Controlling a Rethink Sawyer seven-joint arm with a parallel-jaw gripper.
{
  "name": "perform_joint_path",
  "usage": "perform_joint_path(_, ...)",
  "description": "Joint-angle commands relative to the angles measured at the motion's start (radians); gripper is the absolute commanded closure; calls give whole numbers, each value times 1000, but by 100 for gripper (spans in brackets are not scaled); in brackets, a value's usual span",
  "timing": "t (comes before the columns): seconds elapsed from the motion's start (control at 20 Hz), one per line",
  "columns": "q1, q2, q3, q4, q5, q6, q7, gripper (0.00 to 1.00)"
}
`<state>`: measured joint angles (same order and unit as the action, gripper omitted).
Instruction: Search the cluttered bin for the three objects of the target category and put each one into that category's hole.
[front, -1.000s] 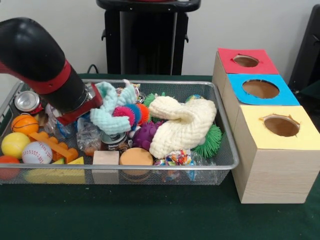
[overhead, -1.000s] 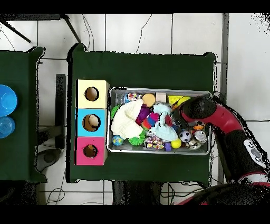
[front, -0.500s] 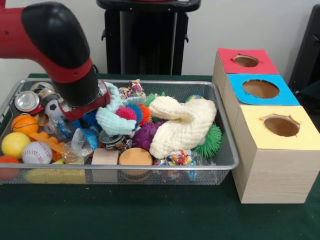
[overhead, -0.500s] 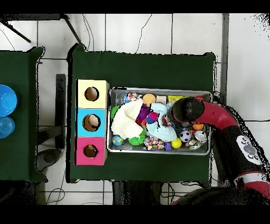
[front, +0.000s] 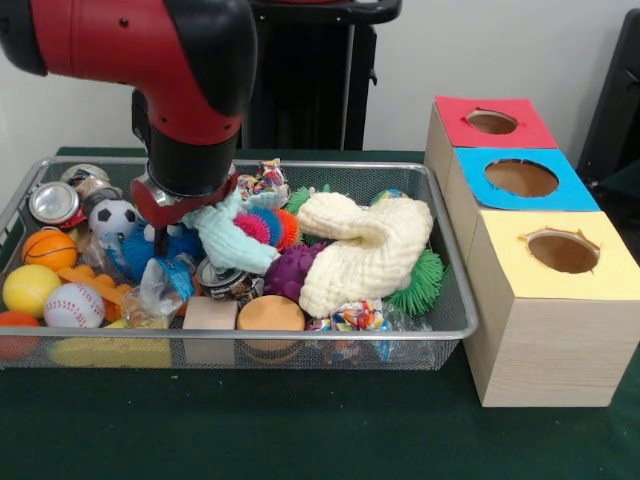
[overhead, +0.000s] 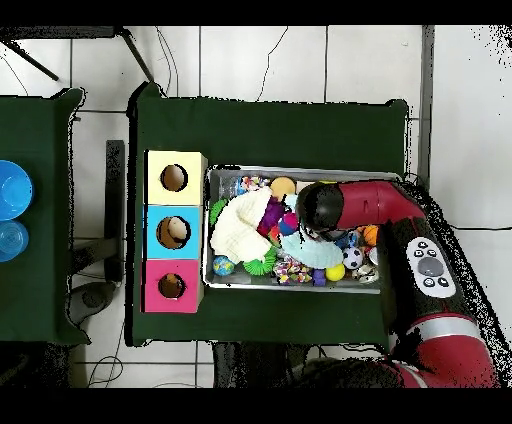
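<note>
The wire mesh bin (front: 300, 338) is full of mixed objects; it also shows in the overhead view (overhead: 300, 289). The red-faced hole (front: 491, 121) is at the far end of the row of three boxes and shows in the overhead view too (overhead: 171, 286). My gripper (front: 165, 235) is down in the bin's left half, against a pale teal knitted cloth (front: 238, 245) and above a blue fuzzy toy (front: 140, 252). Its lower end is sunk among the objects. In the overhead view the arm's wrist (overhead: 320, 207) covers it.
A cream cloth (front: 365, 250), purple spiky ball (front: 293, 270) and green spiky toy (front: 425, 280) lie right of the gripper. A soccer ball (front: 112, 215), can (front: 55, 202), baseball (front: 72, 305) and wooden block (front: 210, 318) lie left and in front. Blue-faced (front: 521, 178) and yellow-faced (front: 562, 251) holes adjoin the red one.
The arm has swung from the bin's left end towards its middle and stands more upright. The teal cloth has shifted a little with it, and the soccer ball and blue toy have come into sight.
</note>
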<state>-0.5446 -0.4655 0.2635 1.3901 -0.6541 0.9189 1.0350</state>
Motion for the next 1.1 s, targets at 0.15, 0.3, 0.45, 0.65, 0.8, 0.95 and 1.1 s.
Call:
perform_joint_path(0.15,85,-9,-116,-99,-185,-32,75,0)
perform_joint_path(0.3,106,-11,-132,-125,-207,-35,84,0)
perform_joint_path(0.45,111,-6,-135,-145,-207,-28,80,0)
perform_joint_path(0.65,106,-2,-137,-181,-206,-16,51,0)
perform_joint_path(0.8,91,1,-141,-194,-201,-2,14,0)
perform_joint_path(0.95,70,39,-138,-221,-185,45,-35,0)
perform_joint_path(1.1,61,90,-138,-254,-164,117,-65,0)
